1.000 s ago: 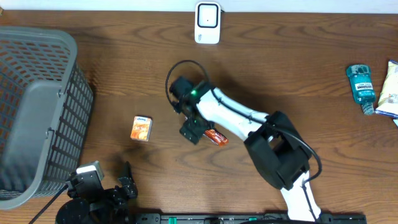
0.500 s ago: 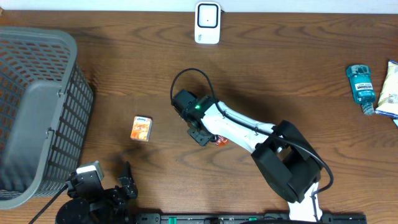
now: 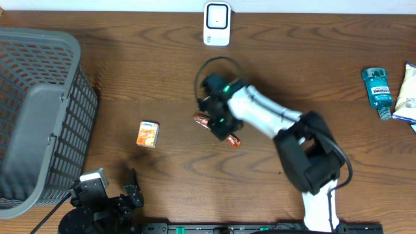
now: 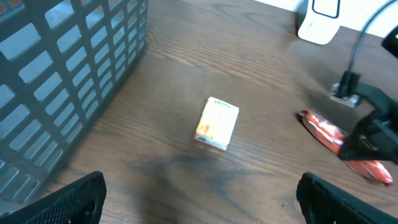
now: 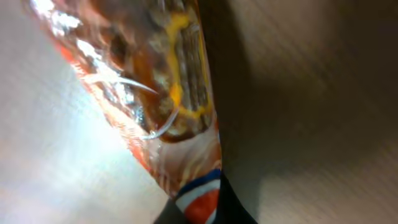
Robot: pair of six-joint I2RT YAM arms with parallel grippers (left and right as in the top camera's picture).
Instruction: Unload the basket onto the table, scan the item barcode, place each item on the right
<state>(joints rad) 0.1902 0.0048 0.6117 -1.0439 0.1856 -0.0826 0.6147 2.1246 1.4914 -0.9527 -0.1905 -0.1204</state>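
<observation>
An orange snack packet [image 3: 231,139] lies in the middle of the table, with my right gripper [image 3: 220,123] shut on it. Its crinkled wrapper [image 5: 161,93] fills the right wrist view, pinched at the bottom of that frame by my right gripper [image 5: 202,208]. From the left wrist view the packet [image 4: 329,135] sits right of centre, partly under the right gripper [image 4: 364,142]. The white scanner [image 3: 216,23] stands at the table's far edge. My left gripper [image 4: 211,202] is open near the front left, with nothing between its fingers.
A small orange box [image 3: 147,134] lies left of the packet. A grey mesh basket [image 3: 39,110] fills the left side. A blue bottle [image 3: 377,88] and a snack bag [image 3: 406,94] lie at the far right.
My right gripper has shut on the snack packet and moved slightly right with it. The left arm has not moved.
</observation>
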